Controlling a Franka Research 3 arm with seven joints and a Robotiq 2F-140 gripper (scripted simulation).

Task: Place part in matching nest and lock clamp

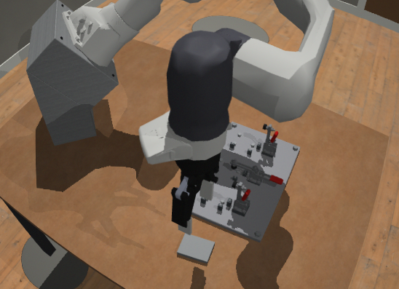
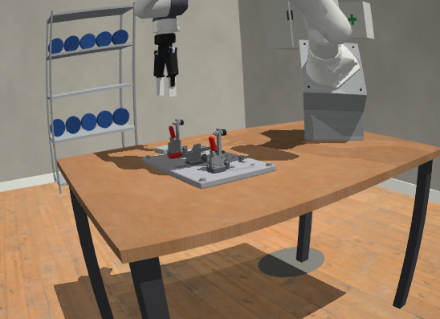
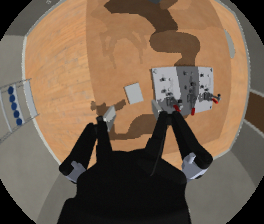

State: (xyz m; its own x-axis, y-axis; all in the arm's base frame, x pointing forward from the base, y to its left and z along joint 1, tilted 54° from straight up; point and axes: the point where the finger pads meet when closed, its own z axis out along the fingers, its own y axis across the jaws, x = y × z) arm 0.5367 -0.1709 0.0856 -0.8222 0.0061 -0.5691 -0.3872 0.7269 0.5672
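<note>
Gripper (image 2: pixel 166 92) hangs high above the table (image 2: pixel 169 222), fingers pointing straight down, jaws partly open with nothing between them. From the side camera it stands well clear of everything below it, over the far left end of the fixture plate (image 2: pixel 237 173).

Part: a flat grey block (image 1: pixel 196 248) lies on the table top just beside one short edge of the fixture plate (image 1: pixel 267 207), apart from it and not touching. In the wrist camera the block (image 3: pixel 135 94) shows as a pale rectangle to the left of the plate (image 3: pixel 163 83), ahead of the fingertips.

Fixture: three clamps sit in a row along one long side of the plate. Two handles, the red grip at (image 1: pixel 274 136) and the red grip at (image 1: pixel 246 194), stand up. The middle red grip (image 1: pixel 276 179) lies down flat, pointing off the plate edge.

Nests: no part is seated on the plate. Small pads and blocks are visible, but their spacing is too fine to judge.

Surroundings: a metal shelf (image 2: pixel 50 96) with blue discs stands behind the table.
</note>
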